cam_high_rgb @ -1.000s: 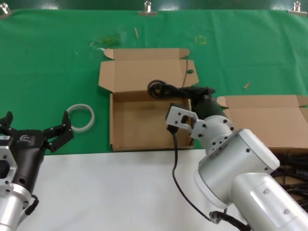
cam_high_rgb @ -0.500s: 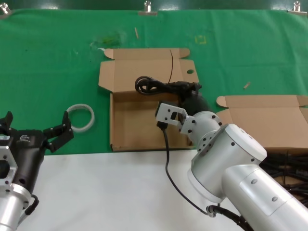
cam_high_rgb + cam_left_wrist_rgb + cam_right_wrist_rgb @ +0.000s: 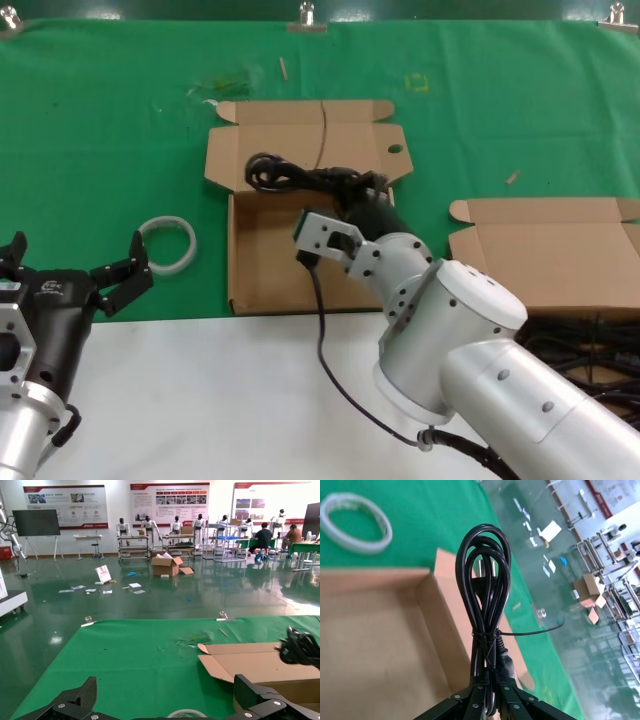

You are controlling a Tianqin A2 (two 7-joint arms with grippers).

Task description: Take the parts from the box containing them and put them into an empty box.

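your right hand point(image 3: 490, 702) is clamped on the coiled power cable point(image 3: 300, 177), holding it over the far edge of the empty box point(image 3: 262, 262) for a drop. left hand point(image 3: 75, 275) idles wide open, near left.

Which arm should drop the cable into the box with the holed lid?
Right: its gripper already clamps the cable above that box. The left gripper sits off beside the ring.
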